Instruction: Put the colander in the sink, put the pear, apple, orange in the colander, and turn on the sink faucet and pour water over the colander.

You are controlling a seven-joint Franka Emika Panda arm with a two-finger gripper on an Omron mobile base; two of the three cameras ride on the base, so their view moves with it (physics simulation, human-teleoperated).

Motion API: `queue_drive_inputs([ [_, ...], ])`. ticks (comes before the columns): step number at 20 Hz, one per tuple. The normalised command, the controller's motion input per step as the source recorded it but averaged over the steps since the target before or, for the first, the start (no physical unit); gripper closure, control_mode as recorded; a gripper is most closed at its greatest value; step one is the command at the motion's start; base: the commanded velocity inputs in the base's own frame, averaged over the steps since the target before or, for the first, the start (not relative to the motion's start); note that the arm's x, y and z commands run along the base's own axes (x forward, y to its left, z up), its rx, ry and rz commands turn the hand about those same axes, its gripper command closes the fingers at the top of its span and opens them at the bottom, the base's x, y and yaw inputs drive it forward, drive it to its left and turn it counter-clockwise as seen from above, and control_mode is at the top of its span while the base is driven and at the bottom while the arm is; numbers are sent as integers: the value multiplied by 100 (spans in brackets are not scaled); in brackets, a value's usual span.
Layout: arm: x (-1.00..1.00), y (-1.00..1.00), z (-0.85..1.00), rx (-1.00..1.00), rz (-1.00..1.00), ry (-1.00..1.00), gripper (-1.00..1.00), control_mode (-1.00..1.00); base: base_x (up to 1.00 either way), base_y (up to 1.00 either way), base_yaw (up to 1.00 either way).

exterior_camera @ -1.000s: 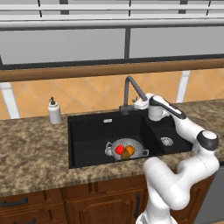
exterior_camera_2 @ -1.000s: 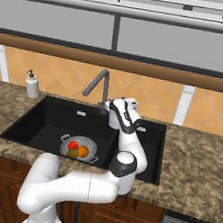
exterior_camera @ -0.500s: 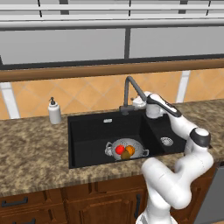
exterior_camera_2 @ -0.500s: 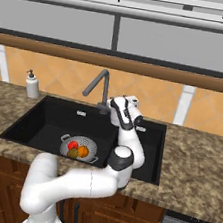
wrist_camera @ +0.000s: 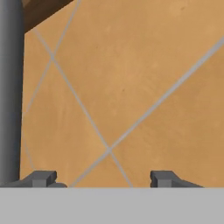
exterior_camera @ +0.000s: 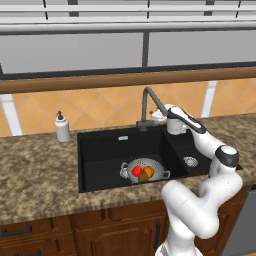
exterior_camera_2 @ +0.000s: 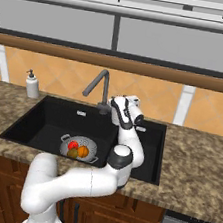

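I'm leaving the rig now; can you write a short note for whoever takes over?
Claw: jaws apart, holding nothing, up beside the sink faucet, facing the tiled wall.
Colander sits in the sink, large basin, with apple, orange and pear inside.
Done: colander placed, fruit loaded.
Left: turn the faucet on and run water over the colander.

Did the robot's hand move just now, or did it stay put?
Yes. The gripper crept left, closer to the faucet post, above the sink.
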Motion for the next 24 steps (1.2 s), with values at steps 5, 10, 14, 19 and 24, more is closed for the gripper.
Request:
queue_drive_inputs([
  [5,0,-1,-32,0,0,0,-100,-100,0,0,0],
  [10,-2,-1,-16,0,-1,0,-100,-100,0,0,0],
  [14,-11,-2,-14,0,-1,0,-100,-100,0,0,0],
  [19,-7,-4,-14,0,-4,0,-100,-100,0,0,0],
  [24,-1,-4,-13,0,-5,0,-100,-100,0,0,0],
])
